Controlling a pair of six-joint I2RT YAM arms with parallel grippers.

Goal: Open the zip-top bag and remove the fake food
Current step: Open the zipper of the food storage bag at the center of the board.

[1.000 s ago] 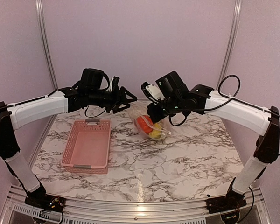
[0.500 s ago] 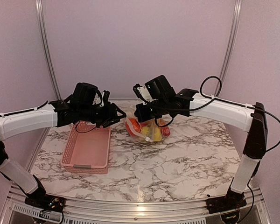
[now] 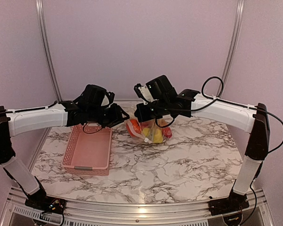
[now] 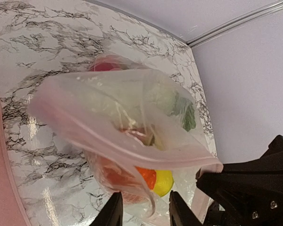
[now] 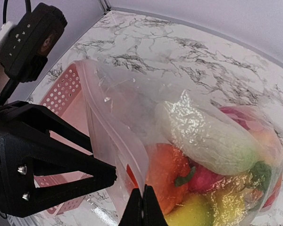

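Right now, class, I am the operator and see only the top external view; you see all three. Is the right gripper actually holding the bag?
Observer: Yes. In the right wrist view the right gripper is shut on the edge of the zip-top bag.
Operator: And the other arm?
Observer: The left gripper is open; its wrist view shows a fold of bag film between its fingers.
Operator: What lies uppermost inside?
Observer: A whitish-green vegetable, above an orange fruit.
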